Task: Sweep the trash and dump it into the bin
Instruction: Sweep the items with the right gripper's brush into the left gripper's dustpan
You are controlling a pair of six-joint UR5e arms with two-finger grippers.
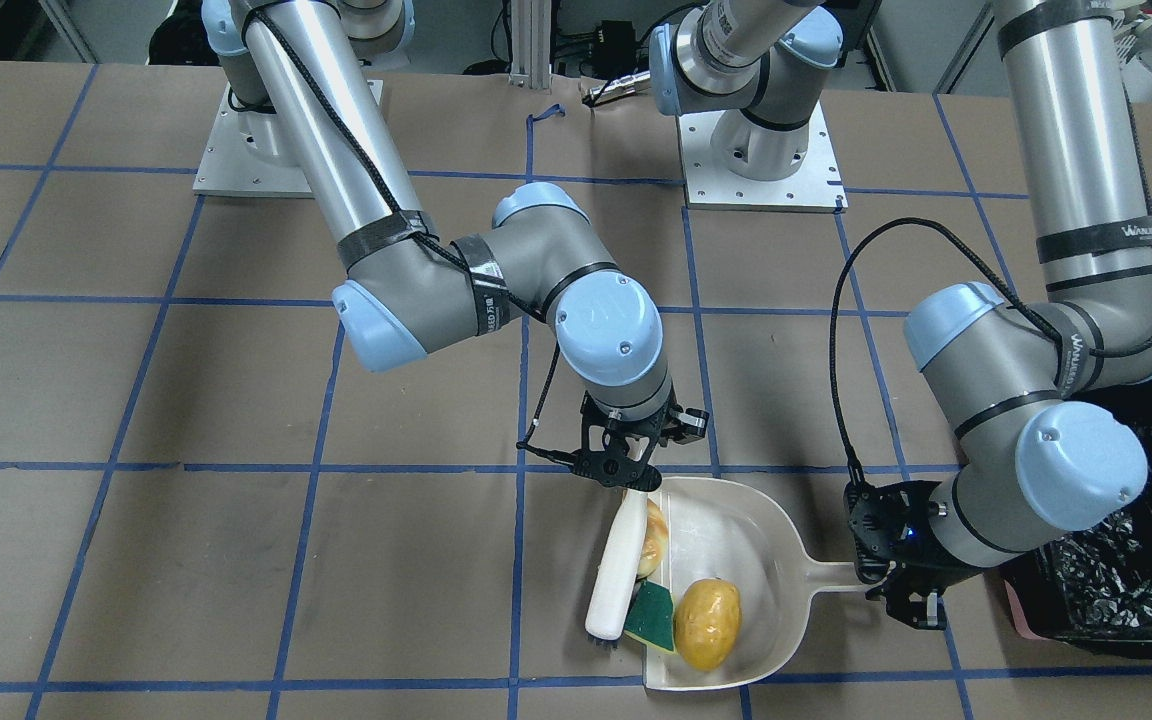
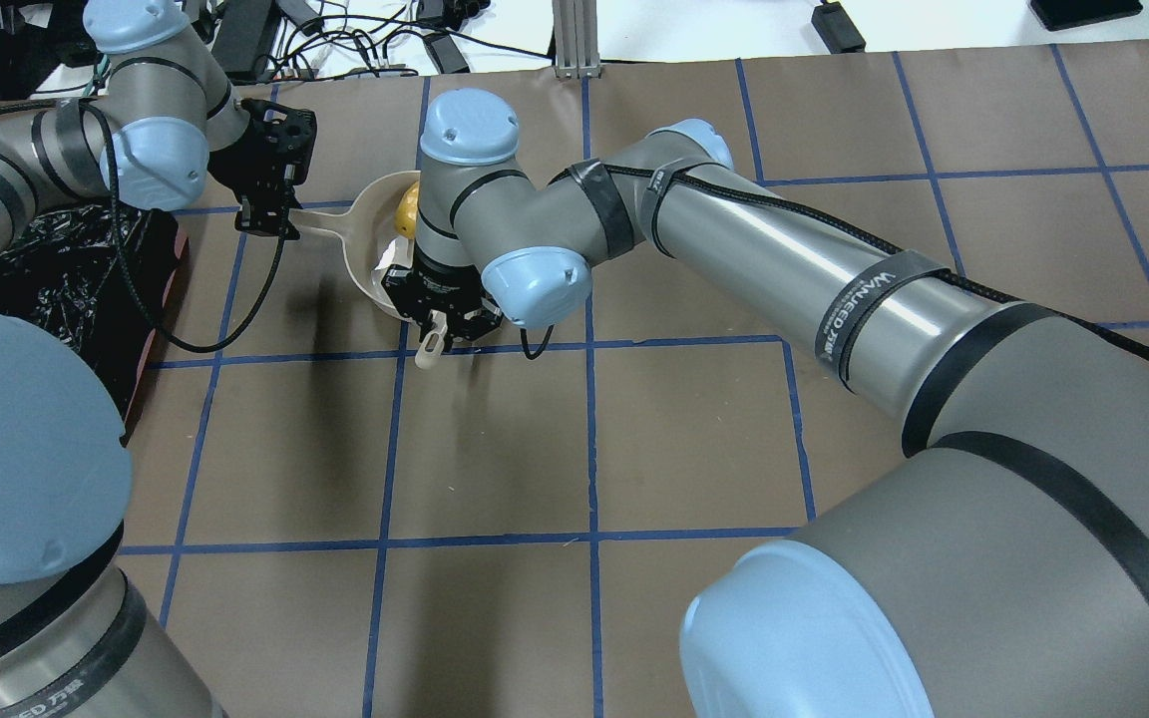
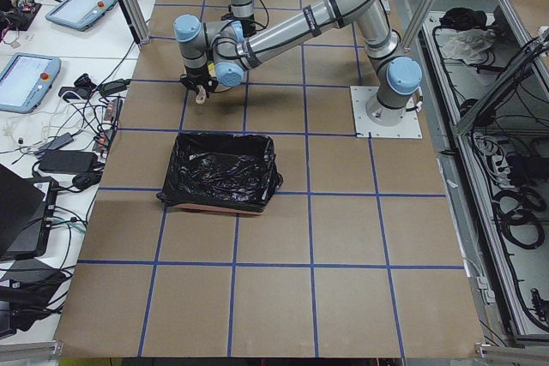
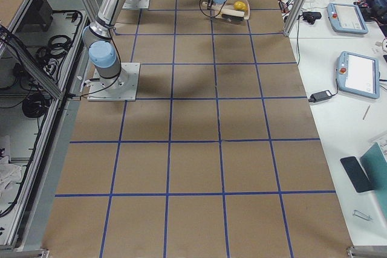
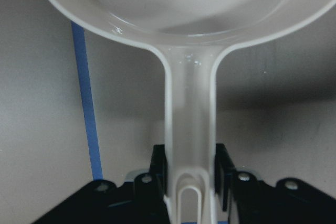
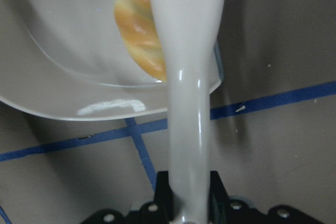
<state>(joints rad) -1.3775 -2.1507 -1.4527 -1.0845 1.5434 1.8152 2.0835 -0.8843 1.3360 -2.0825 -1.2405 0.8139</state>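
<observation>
The cream dustpan [image 1: 766,560] is held above the table and holds the trash. The trash is a croissant piece [image 1: 654,535], a yellow potato-like lump [image 1: 707,622] and a green sponge wedge [image 1: 651,615]. My right gripper [image 1: 626,470] is shut on the handle of a white brush [image 1: 621,565] that lies along the pan's open side, against the croissant [image 6: 137,24]. My left gripper [image 1: 901,585] is shut on the dustpan handle [image 5: 190,119]. The bin [image 1: 1126,590], lined with a black bag, stands just beyond my left gripper.
Brown paper with blue tape lines covers the table. The bin [image 2: 56,269] is at the far left of the overhead view, beside my left arm. Both arm bases stand on white plates [image 1: 761,165]. Tablets and cables lie on the side benches.
</observation>
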